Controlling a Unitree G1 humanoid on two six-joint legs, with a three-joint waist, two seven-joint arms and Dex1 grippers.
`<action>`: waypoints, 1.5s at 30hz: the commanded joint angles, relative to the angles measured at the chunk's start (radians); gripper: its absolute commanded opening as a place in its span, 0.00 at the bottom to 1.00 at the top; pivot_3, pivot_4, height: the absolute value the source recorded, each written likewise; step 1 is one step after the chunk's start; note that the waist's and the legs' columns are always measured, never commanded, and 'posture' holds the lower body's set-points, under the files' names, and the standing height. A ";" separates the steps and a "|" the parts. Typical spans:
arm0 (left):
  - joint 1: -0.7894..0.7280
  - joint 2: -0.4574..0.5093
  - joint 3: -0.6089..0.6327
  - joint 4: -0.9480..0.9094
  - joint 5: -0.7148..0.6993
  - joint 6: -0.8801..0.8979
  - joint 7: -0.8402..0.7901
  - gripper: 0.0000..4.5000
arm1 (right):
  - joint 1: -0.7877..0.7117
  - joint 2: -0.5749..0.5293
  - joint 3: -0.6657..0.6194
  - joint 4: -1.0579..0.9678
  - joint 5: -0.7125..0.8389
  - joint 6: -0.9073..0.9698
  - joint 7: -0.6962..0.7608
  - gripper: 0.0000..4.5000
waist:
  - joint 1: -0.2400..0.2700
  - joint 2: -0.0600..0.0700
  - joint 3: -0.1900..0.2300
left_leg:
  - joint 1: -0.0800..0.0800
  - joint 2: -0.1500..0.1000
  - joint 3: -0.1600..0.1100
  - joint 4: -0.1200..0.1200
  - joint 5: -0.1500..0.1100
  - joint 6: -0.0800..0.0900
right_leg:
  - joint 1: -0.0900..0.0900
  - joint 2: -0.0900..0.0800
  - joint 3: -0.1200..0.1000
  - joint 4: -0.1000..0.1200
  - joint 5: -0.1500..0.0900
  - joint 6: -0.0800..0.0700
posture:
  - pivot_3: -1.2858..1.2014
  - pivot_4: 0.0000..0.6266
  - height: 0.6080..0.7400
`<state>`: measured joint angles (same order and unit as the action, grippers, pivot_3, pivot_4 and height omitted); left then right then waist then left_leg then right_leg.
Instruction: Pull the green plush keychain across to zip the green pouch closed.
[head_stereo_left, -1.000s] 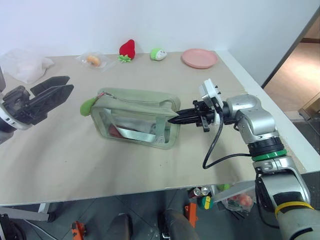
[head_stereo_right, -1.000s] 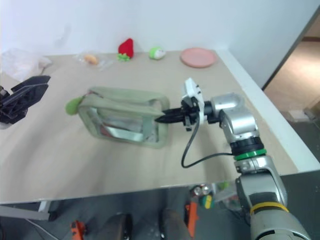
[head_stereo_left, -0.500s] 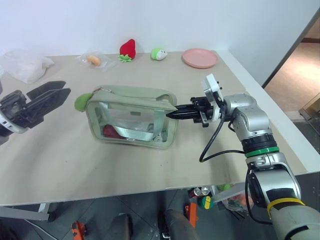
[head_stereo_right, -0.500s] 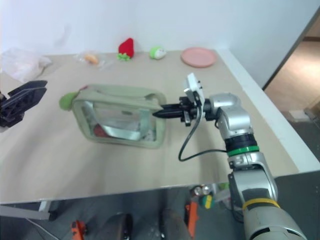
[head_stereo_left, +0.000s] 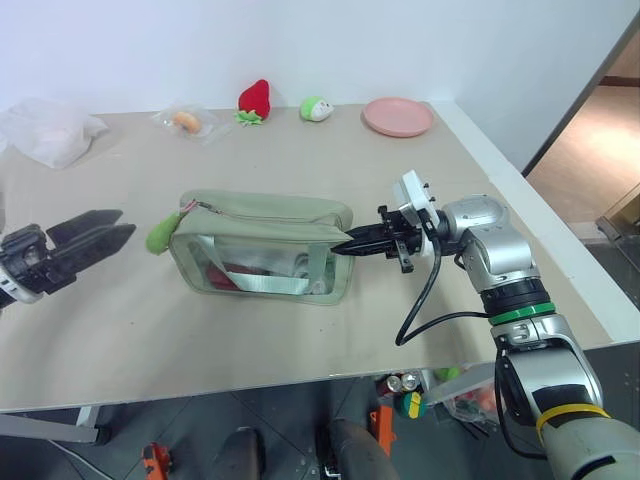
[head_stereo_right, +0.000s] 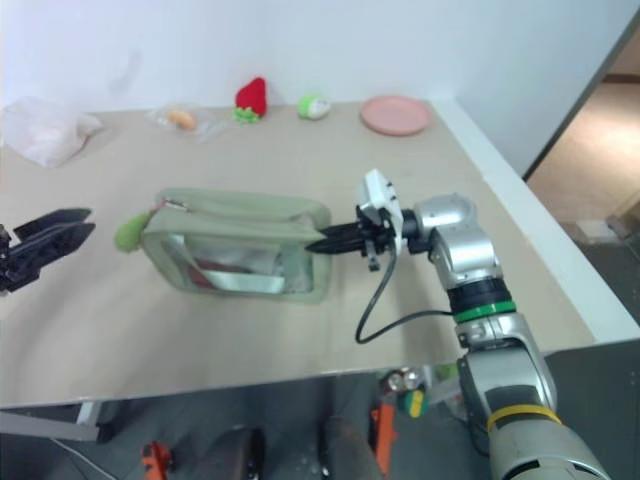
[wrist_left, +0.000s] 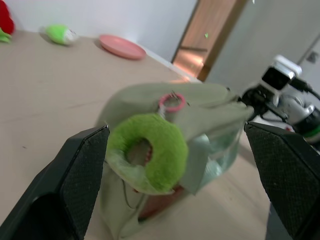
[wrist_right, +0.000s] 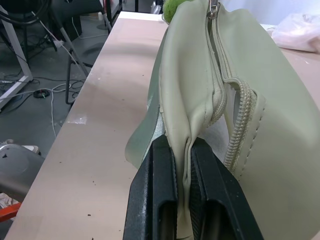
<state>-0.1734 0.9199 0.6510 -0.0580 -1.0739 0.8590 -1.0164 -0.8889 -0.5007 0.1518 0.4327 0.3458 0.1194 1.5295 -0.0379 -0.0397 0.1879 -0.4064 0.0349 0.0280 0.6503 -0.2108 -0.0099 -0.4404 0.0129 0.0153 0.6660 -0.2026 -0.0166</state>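
My right end effector (head_stereo_left: 350, 243) is clamped on a fold of fabric at the right end of the pouch (head_stereo_left: 262, 247), which stands upright near the middle of the counter (head_stereo_left: 300, 340). Through the pouch's clear front panel I see a red item low at the left and a pale green strap running across; I cannot tell what else is inside. In the right wrist view the zipper along the top looks drawn together towards the far end, with the seam gaping a little near my fingers (wrist_right: 155, 200). The keychain (head_stereo_left: 160, 236) hangs off the pouch's left end, on a small pink ring at the zipper. My left end effector (head_stereo_left: 100, 230) hovers with its fingers spread wide, holding nothing, just left of the keychain and apart from it. At the counter's far edge lie a pink plate (head_stereo_left: 399, 116), a strawberry plush (head_stereo_left: 255, 100), a green-and-white plush (head_stereo_left: 317, 108) and clear bags (head_stereo_left: 52, 130).
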 joint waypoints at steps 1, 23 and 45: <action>0.030 0.056 -0.062 -0.096 0.061 -0.038 -0.080 1.00 | 0.005 0.003 0.006 -0.008 -0.017 -0.017 0.008 0.01 | 0.000 0.000 0.000 | 0.000 0.000 0.000 0.000 0.000 0.000 | 0.000 0.000 0.000 0.000 0.000 0.000 | 0.52 0.24 1.00; -0.117 0.009 -0.190 0.039 0.156 -0.114 -0.121 0.16 | 0.034 -0.014 -0.007 -0.039 -0.023 -0.007 -0.030 0.00 | 0.000 0.000 0.000 | 0.001 0.001 0.001 -0.001 0.000 0.000 | 0.000 0.001 0.000 0.000 0.000 -0.001 | 0.52 0.24 1.00; -0.388 -0.105 -0.416 -0.045 0.188 -0.094 -0.016 0.12 | 0.033 -0.023 -0.005 -0.058 -0.030 -0.001 -0.049 0.00 | 0.001 -0.003 0.000 | 0.000 0.000 0.001 0.000 0.000 -0.001 | 0.001 0.002 0.001 0.000 0.001 0.001 | 0.52 0.24 1.00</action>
<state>-0.5636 0.8117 0.3203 -0.0683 -0.9608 0.7949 -1.0090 -0.8637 -0.5137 0.1467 0.4044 0.3307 0.1126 1.4850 -0.0372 -0.0425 0.1877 -0.4063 0.0346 0.0286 0.6504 -0.2105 -0.0105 -0.4395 0.0147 0.0162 0.6660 -0.2017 -0.0156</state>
